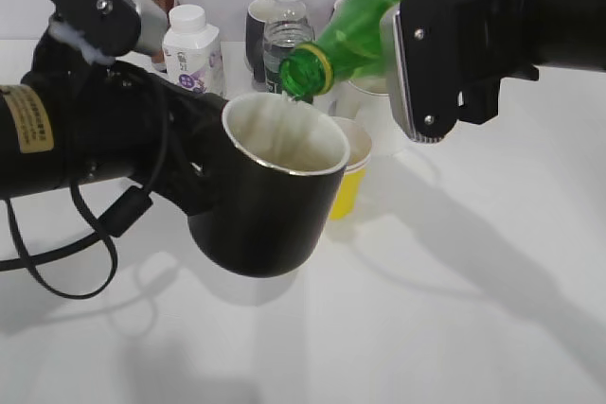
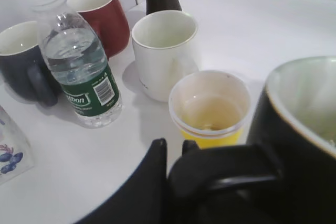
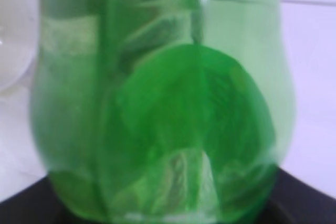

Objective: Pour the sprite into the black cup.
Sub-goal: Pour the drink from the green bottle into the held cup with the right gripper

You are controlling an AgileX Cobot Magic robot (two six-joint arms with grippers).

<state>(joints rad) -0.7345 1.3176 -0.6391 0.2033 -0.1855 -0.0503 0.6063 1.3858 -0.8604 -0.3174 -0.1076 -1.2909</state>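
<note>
The pour looks under way. The tall translucent green plastic sprite bottle (image 1: 355, 40) is tipped over on its side in the air, its uncapped mouth with a yellow ring pointing down and left, just above the far rim of the wide black ceramic cup (image 1: 270, 191). A thin stream of liquid is flowing, and the cup's white inside looks mostly bare, so most of the filling seems left to do.

The right gripper (image 1: 417, 63) grasps the bottle's body from the right, its fingers (image 1: 421, 73) clenched on the green plastic; the right wrist view is filled with that plastic. The left gripper (image 2: 176, 153) holds the black cup lifted off the white counter (image 1: 473, 309), tilted slightly toward the bottle. Its fingers (image 2: 152, 177) are closed about the cup's loop handle at the near left of the cup.

Beyond the cup on the counter stand a small yellow paper cup (image 2: 210, 111), a white mug (image 2: 165, 51), a dark red mug (image 2: 102, 17), a dark grey mug (image 2: 21, 59) and a clear water bottle (image 2: 79, 69).
</note>
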